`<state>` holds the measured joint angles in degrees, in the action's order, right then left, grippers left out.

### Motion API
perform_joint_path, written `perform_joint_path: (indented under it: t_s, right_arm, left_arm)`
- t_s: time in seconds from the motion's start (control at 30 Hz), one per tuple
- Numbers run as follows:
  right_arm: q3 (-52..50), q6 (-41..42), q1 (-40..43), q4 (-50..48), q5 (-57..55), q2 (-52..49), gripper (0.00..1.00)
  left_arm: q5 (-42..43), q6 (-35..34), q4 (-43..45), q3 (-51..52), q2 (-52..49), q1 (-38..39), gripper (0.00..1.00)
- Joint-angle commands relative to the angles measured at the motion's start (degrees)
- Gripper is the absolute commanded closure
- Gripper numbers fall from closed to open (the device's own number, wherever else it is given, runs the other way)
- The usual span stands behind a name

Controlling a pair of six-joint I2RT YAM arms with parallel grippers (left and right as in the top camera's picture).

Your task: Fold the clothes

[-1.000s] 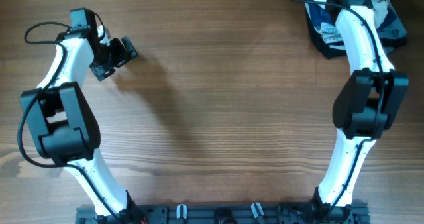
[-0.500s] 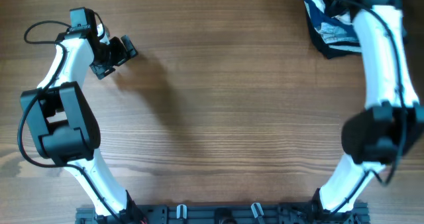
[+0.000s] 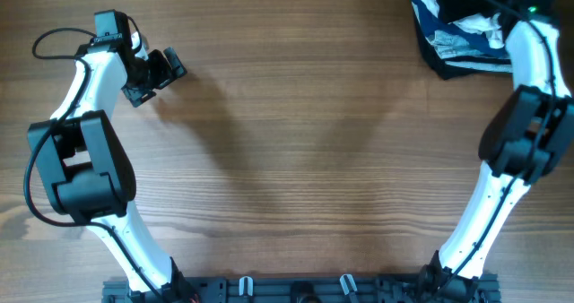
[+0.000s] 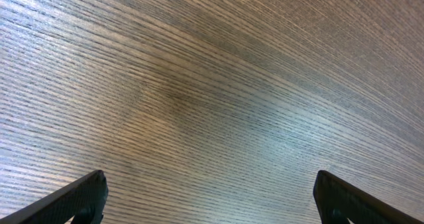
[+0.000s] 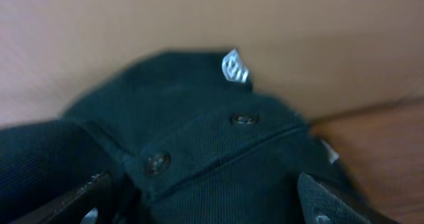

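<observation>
Your left gripper point(image 4: 209, 201) hangs over the bare wood-grain surface point(image 3: 296, 133) at the far left, its fingers spread wide with only wood between them. The crumpled pile of dark blue, black and white clothes point(image 3: 459, 41) lies at the far right corner. Your right gripper point(image 5: 212, 197) is moving fast well above the table, fingers wide apart on either side of a dark knit garment point(image 5: 199, 128) with two dark buttons point(image 5: 157, 161) and a small white tag point(image 5: 235, 66).
</observation>
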<state>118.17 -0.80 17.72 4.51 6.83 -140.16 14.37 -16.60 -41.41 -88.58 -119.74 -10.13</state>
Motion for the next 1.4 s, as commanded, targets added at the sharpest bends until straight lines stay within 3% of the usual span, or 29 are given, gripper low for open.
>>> perform_joint_path:
  t_s: [0.0, 0.17, 0.43, 0.6, 0.67, 0.87, 1.03, 1.13, 1.27, 1.3, 1.33, 1.37]
  right_arm:
    - [-0.4, 4.6, -0.2, 6.2, 4.8, -14.9, 0.12]
    - [-0.5, 8.3, -0.4, 10.6, 6.2, -27.3, 0.12]
    - [-0.4, 4.6, -0.5, 12.8, 6.8, -19.5, 0.07]
    - [-0.4, -6.3, -2.4, 18.5, 8.0, 4.7, 0.0]
    - [-0.4, -6.7, -2.8, 19.2, 8.1, 12.8, 0.0]
    - [-0.4, -5.2, -2.8, 21.7, 8.3, 50.8, 0.0]
    - [-0.4, -5.2, -2.8, 22.8, 8.3, 69.2, 0.0]
    - [-0.4, -5.2, -2.8, 25.0, 8.3, 75.1, 0.0]
    - [-0.6, -7.1, -2.8, 37.5, 7.2, 80.8, 0.0]
    - [-1.0, -9.2, -2.8, 39.0, 6.2, 82.2, 0.06]
    - [-2.7, -11.6, -2.8, 42.5, 4.3, 85.0, 0.37]
    - [-5.9, -13.0, -2.8, 44.2, 3.5, 88.1, 0.0]
  left_arm:
    - [-0.5, 1.3, 0.0, -0.4, 1.6, -0.2, 0.0]
    - [-0.5, 1.3, 0.0, -0.4, 1.6, 0.3, 0.0]
    - [-0.5, 1.3, 0.0, -0.4, 1.6, 0.3, 0.0]
    - [-0.5, 1.3, 0.0, -0.4, 1.6, 0.3, 0.0]
    - [-0.5, 1.3, 0.0, -0.4, 1.6, 0.3, 0.0]
    - [-0.5, 1.3, 0.0, -0.4, 1.6, 0.3, 0.0]
    - [-0.5, 1.3, 0.0, -0.4, 1.6, 0.3, 0.0]
    - [-0.5, 1.3, 0.0, -0.4, 1.6, 0.3, 0.0]
    - [-0.5, 1.3, 0.0, -0.4, 1.6, 0.3, 0.0]
    - [-0.5, 1.3, 0.0, -0.4, 1.6, 0.3, 0.0]
    - [-0.5, 1.3, 0.0, -0.4, 1.6, 0.3, 0.0]
    - [-0.5, 1.3, 0.0, -0.4, 1.6, 0.3, 0.0]
